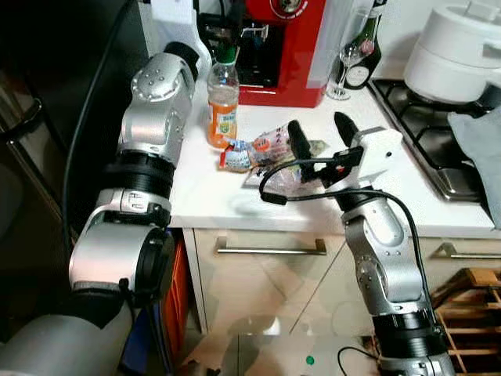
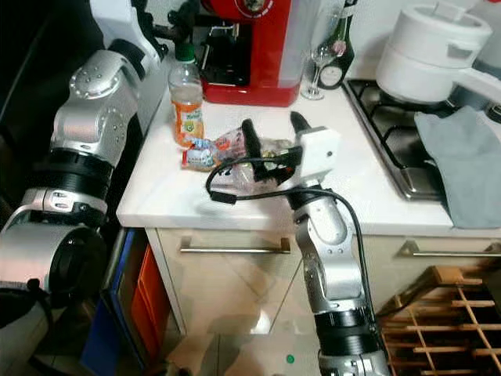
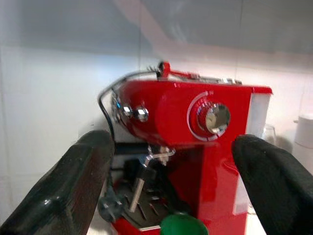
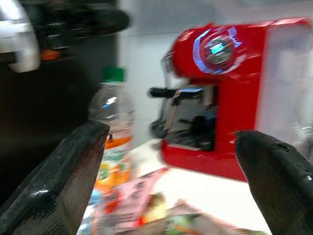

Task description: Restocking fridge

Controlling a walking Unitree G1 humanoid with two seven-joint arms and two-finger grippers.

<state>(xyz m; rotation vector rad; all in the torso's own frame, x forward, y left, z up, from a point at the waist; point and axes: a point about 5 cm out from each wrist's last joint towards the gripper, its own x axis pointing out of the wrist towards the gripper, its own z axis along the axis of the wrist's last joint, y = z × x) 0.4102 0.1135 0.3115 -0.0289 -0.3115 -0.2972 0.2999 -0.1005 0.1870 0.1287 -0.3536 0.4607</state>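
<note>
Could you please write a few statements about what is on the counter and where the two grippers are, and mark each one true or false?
1. The orange drink bottle stands upright with a green cap on. True.
2. The right gripper is shut on the bottle. False: it is open, above the plastic food packets.
3. A red coffee machine stands behind the bottle. True.
4. The white pot sits on the floor. False: it is on the hob.
5. The left gripper is open, facing the coffee machine. True.
</note>
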